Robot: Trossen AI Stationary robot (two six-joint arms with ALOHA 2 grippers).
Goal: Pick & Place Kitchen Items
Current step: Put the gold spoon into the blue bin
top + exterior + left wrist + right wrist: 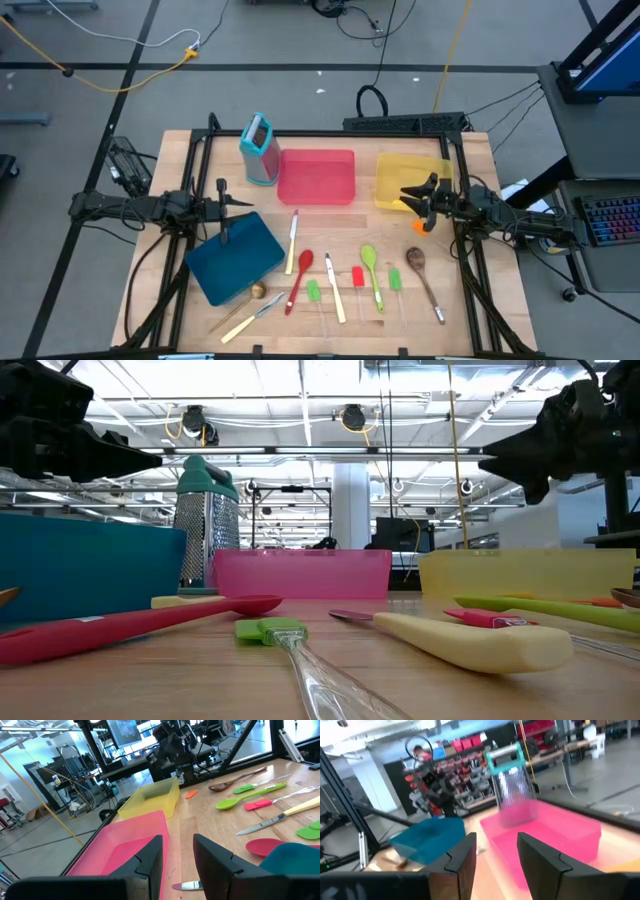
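Kitchen items, loose on the wooden table [470,300], front half, in a rough row. Red spoon [299,277] lay just right of the blue tray [232,258]; a cream-handled knife [292,240] lay beside it, nearer the red tray [316,177]. A second cream-handled knife [334,288] lay between the red spoon and the green spoon [372,272]. Short green piece [313,291], short red piece [357,276] and another short green piece [395,279] lay among them. Wooden spoon [421,274] lay farthest right. Small orange piece [424,226] lay just in front of the yellow tray [408,180]. Further slim utensils lay at the blue tray's front corner; their kind could not be told.

Teal box grater [259,148] stood upright left of the red tray.

Left gripper [177,860] hung above the blue tray, fingers parted, holding nothing. Right gripper [496,856] hung over the yellow tray's front edge, fingers parted, empty.
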